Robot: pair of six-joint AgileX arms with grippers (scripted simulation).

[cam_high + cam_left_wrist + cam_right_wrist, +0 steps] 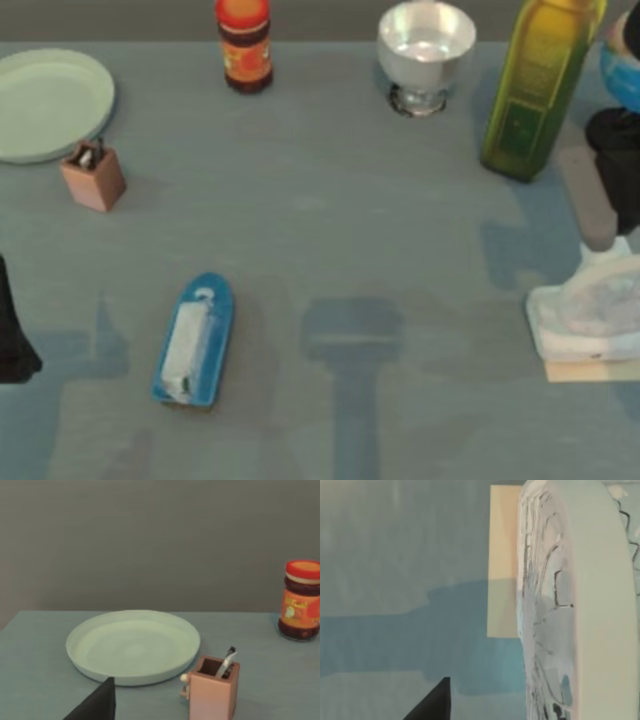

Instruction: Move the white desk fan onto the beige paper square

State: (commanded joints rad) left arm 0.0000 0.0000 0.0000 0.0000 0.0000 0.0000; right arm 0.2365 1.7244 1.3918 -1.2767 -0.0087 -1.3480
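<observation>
The white desk fan (590, 305) stands at the table's right edge on the beige paper square (590, 372), of which only a thin strip shows at the near side. In the right wrist view the fan (580, 605) fills one side, with the paper (502, 555) behind it. My right gripper (608, 235) hangs just behind and above the fan, open. Its one visible dark finger (436, 704) stands apart from the grille and the other finger is hidden. My left gripper (12, 335) rests open at the left edge, its finger (100, 705) holding nothing.
A pale green plate (45, 100) and a brown holder box (93, 177) sit at the back left. A red-lidded jar (244, 45), a silver cup (425, 50) and an olive oil bottle (530, 90) line the back. A blue stapler (195, 340) lies front left.
</observation>
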